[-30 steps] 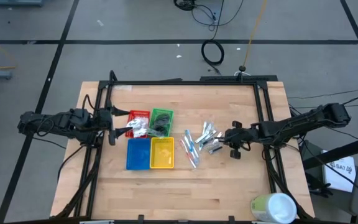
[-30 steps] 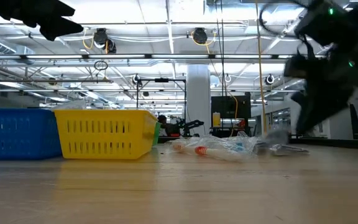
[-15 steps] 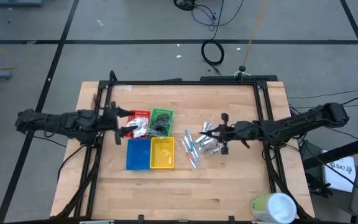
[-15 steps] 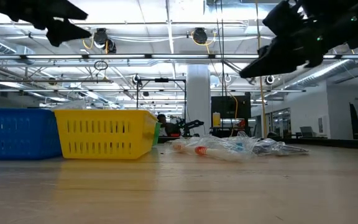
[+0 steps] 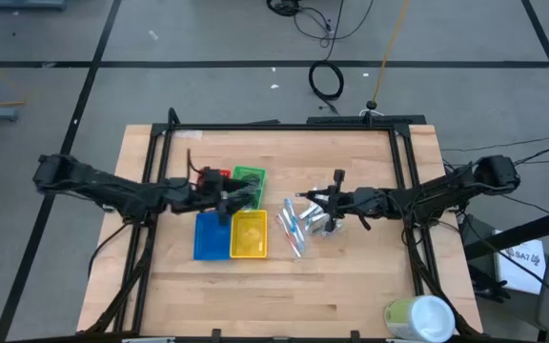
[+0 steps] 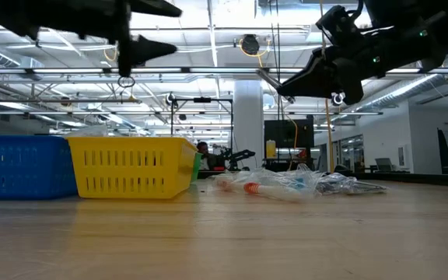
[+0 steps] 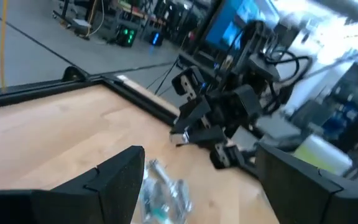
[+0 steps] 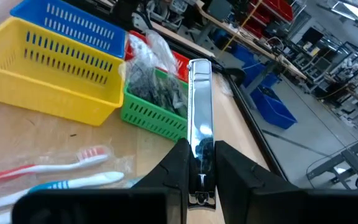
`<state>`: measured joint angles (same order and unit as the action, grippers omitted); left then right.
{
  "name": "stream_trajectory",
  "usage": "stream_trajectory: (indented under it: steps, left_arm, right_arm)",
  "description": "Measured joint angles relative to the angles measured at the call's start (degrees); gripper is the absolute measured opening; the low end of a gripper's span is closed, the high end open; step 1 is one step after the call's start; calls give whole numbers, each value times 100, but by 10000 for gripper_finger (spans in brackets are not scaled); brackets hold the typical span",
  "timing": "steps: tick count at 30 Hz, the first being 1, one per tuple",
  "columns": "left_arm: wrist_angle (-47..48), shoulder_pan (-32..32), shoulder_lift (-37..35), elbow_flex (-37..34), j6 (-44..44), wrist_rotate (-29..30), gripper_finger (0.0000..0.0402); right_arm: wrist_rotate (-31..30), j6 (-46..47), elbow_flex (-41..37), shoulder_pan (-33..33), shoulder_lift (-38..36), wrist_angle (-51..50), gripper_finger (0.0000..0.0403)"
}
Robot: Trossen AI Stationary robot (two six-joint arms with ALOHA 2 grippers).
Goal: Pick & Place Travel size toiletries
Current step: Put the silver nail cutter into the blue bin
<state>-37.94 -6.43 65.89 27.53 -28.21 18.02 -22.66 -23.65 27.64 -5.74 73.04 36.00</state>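
Note:
A pile of travel size toiletries (image 5: 303, 221), silver and pale blue tubes and clear-wrapped toothbrushes (image 8: 48, 167), lies on the table right of the trays. My right gripper (image 5: 335, 197) hovers over the pile's far side, shut on a slim silver piece (image 8: 199, 93). My left gripper (image 5: 229, 202) hangs open and level above the trays with nothing between its fingers (image 7: 122, 180). The red tray (image 5: 214, 177) holds white packets and the green tray (image 5: 249, 178) dark discs. My right gripper pinches the silver piece near its one end (image 8: 200, 134) between its two fingers. The fingers lie about level, coming from the table's right, and run along the piece. The rest of the piece sticks out beyond the fingertips, lifted clear of the pile.
The blue tray (image 5: 211, 235) and the yellow tray (image 5: 249, 235) stand side by side nearer the table's front. A large pale green and white cylinder (image 5: 419, 317) lies at the near right corner. Bare wood stretches along the table's near edge.
My right gripper has risen from the pile with the silver piece, tipping from pointing down to about level and shifting toward the table's left. My left gripper has travelled toward the table's right, from the left edge to above the trays, rolling as it went.

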Motion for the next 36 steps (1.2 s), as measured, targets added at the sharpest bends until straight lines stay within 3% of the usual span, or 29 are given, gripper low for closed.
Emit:
stream_trajectory:
  steps: [6, 16, 26, 36]
  left_arm:
    - [-1681, 93, 1526, 158, 558, -7, 280]
    - [-1720, 313, 3088, 1522, 1586, -8, 277]
    - [-1311, 314, 3542, 2446, 2337, -17, 274]
    - [-1172, 336, 3527, 2494, 2342, 6, 245]
  right_arm:
    - [-165, -5, 0, 0, -3, 282, 42]
    - [-178, -205, 0, 0, 169, 1213, 42]
    - [-321, -453, 0, 2, 349, 1360, 42]
    - [-452, -685, 0, -47, 347, 1693, 42]
